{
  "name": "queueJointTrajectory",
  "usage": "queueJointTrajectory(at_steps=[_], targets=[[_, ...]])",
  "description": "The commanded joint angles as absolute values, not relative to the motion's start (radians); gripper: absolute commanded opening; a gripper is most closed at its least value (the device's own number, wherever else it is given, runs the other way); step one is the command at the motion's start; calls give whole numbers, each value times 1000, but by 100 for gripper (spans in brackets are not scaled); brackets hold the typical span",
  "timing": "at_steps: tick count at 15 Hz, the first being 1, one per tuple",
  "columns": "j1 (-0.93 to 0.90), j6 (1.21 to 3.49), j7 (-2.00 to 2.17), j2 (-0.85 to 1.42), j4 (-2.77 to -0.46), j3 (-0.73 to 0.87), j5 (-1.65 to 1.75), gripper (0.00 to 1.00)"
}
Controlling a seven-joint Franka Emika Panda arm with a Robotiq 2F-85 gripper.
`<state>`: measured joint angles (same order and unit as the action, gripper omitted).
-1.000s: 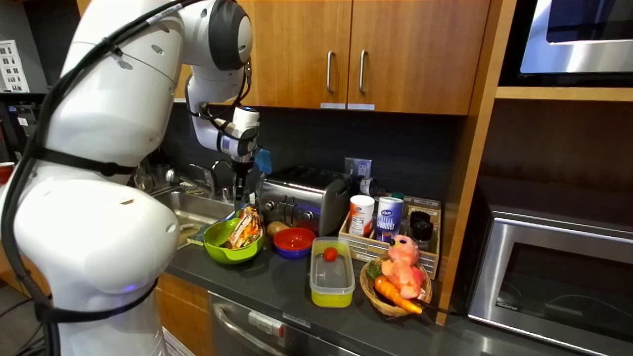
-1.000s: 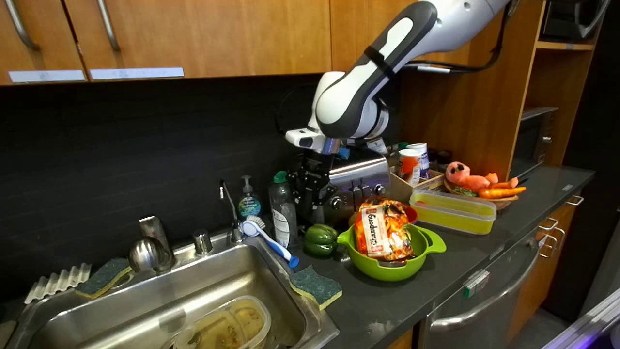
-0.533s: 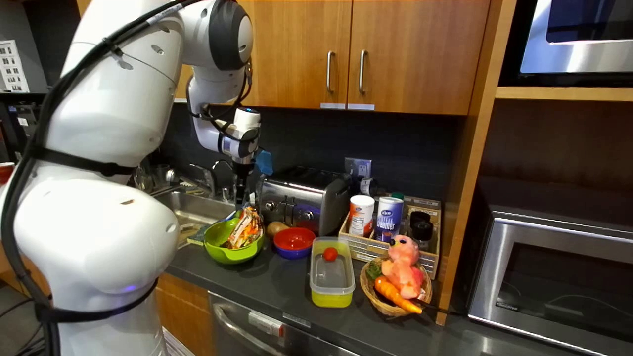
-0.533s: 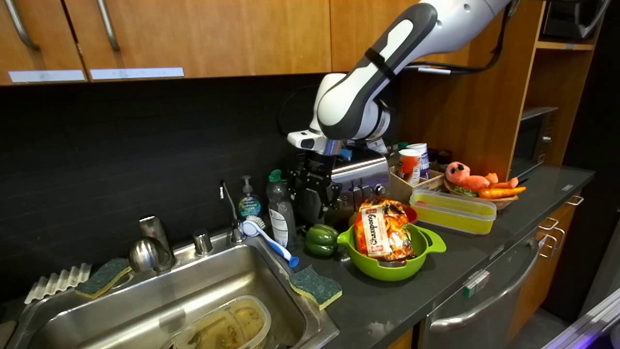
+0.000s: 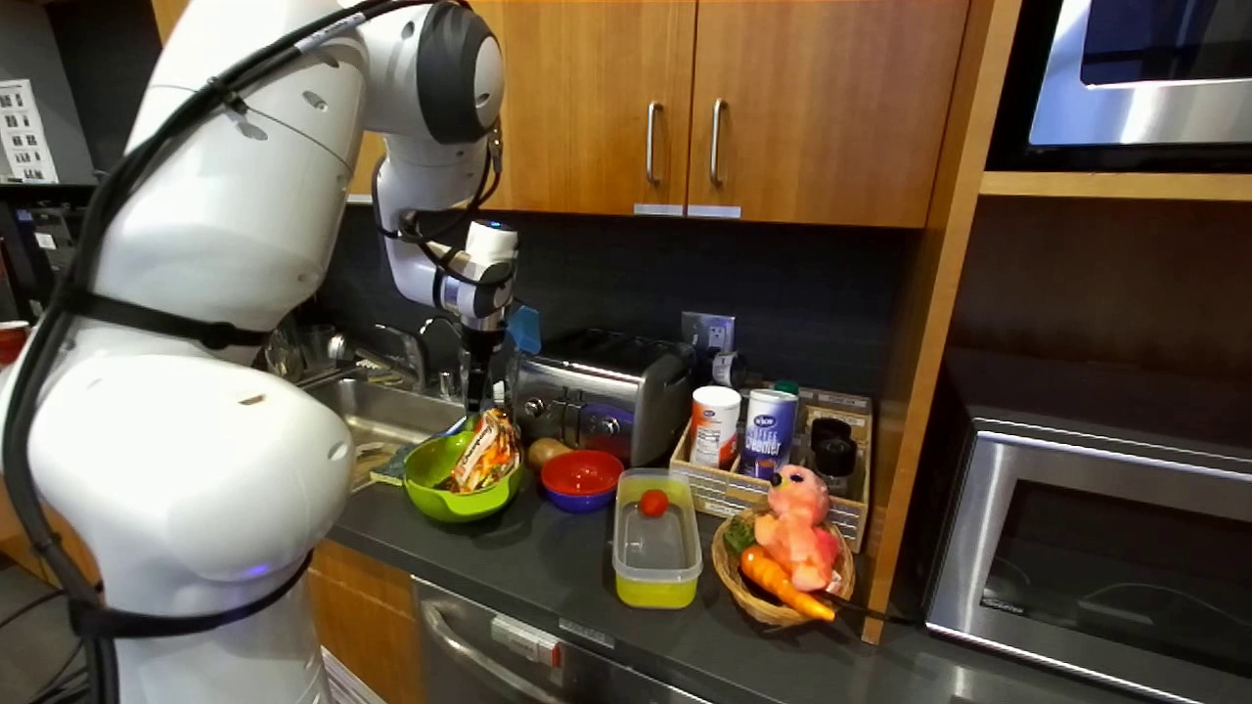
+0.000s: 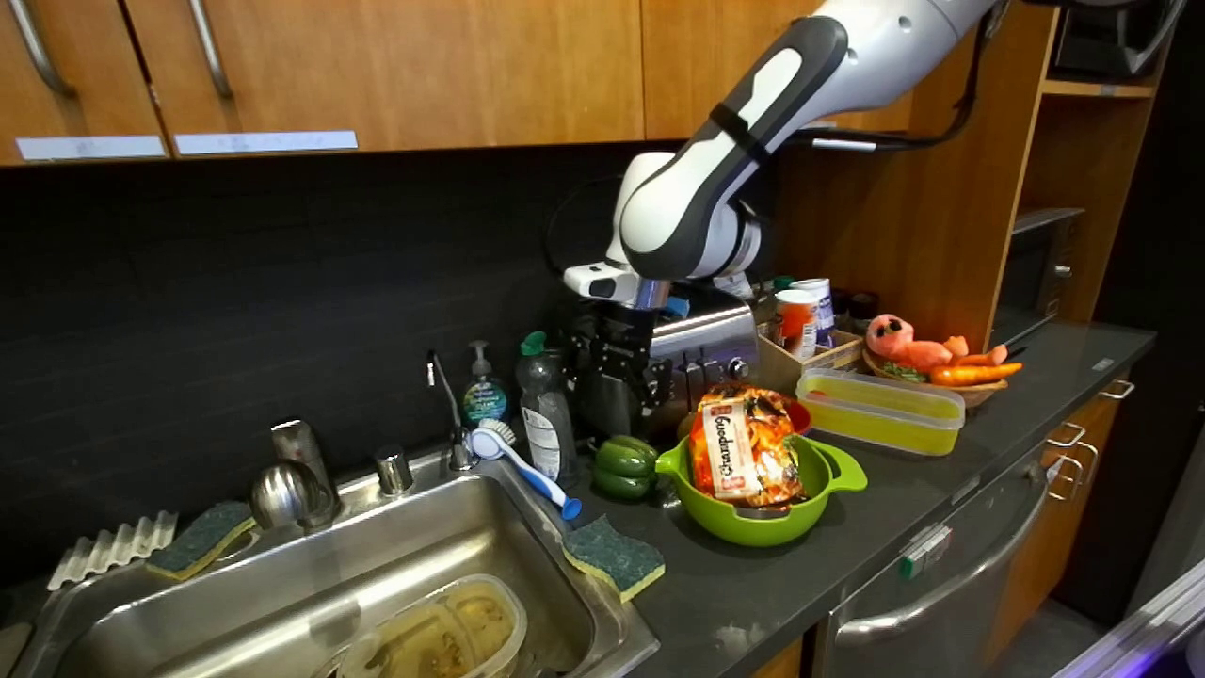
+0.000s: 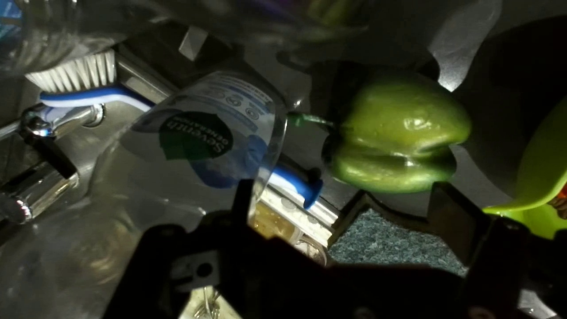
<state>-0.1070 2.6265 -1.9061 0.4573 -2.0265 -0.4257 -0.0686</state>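
Observation:
My gripper [image 7: 345,193] stands open in the wrist view, its two dark fingers wide apart with nothing gripped between them. A clear dish soap bottle [image 7: 195,133] with a green-capped top [image 6: 534,343] is right beside one finger; whether they touch I cannot tell. Just beyond the fingertips lies a green bell pepper [image 7: 398,133] on the counter, below the gripper in an exterior view. A green-grey sponge [image 7: 394,241] shows through the gap between the fingers, lower down. Near the pepper a green bowl [image 6: 753,527] holds an orange printed packet [image 6: 744,452].
The steel toaster [image 5: 587,391] stands close behind the gripper. A sink [image 6: 329,556] with a food container [image 6: 471,621] is alongside, and a blue-white brush [image 6: 527,471] lies at its rim. Further along are a red bowl [image 5: 582,474], a plastic box [image 5: 655,592] and a wicker basket [image 5: 729,572].
The jaws have spread apart over the last second. The arm has shifted slightly toward the toaster. The dish soap bottle's top leans a little toward the sink now.

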Motion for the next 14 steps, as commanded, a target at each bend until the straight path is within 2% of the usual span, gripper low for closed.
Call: queueJointTrajectory(at_steps=[1, 14], targets=[[-99, 2602, -1908, 449, -2027, -438, -99, 100], [-175, 2487, -1633, 274, -2112, -407, -117, 100]])
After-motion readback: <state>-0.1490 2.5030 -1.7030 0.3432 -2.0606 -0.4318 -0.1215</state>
